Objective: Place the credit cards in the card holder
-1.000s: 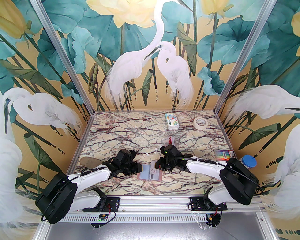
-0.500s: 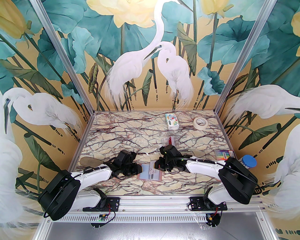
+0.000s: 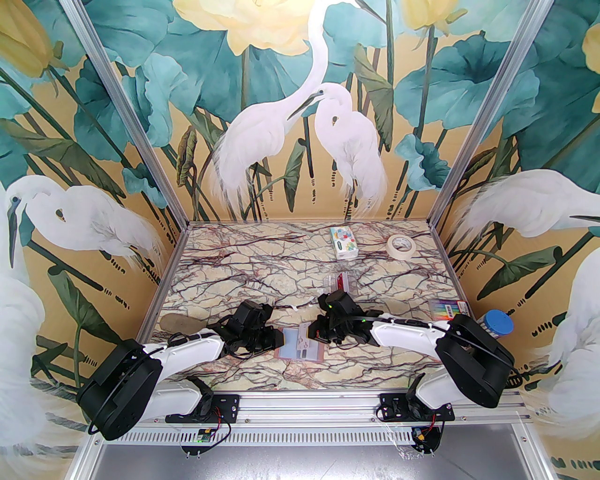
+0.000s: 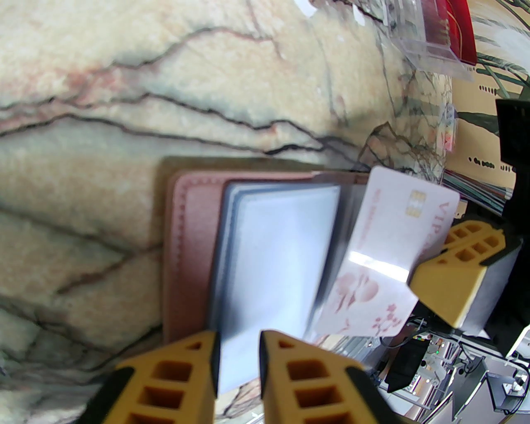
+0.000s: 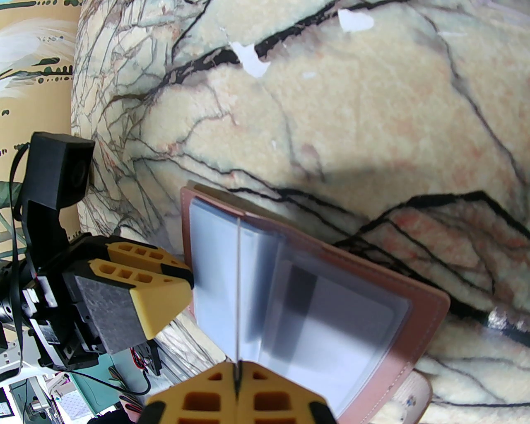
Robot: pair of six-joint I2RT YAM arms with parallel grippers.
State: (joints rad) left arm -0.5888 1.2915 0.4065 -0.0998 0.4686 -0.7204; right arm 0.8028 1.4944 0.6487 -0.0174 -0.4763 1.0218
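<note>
The card holder [image 3: 300, 349] lies open on the marble table between both arms, dusty pink with clear sleeves [image 4: 190, 232] [image 5: 418, 314]. My left gripper [image 3: 277, 338] [image 4: 238, 343] is slightly open and empty over its clear sleeves at the holder's left edge. My right gripper [image 3: 313, 335] [image 5: 237, 368] is shut on a pale pink credit card [image 4: 385, 248] with a gold chip. The card stands on edge over the sleeves, its lower corner tucked at a sleeve's mouth. From the right wrist the card [image 5: 239, 290] appears as a thin line. A red card [image 4: 451, 25] sits in a clear stand.
A clear stand [image 3: 338, 282] with the red card stands just behind the right gripper. A tissue pack [image 3: 343, 242] and a tape roll [image 3: 401, 245] lie at the back. A striped pack [image 3: 447, 310] and a blue-lidded jar [image 3: 498, 323] sit at the right edge.
The left arm's elbow has swung a little to the right. The right gripper has edged slightly left with the card. The right grip holds as before.
</note>
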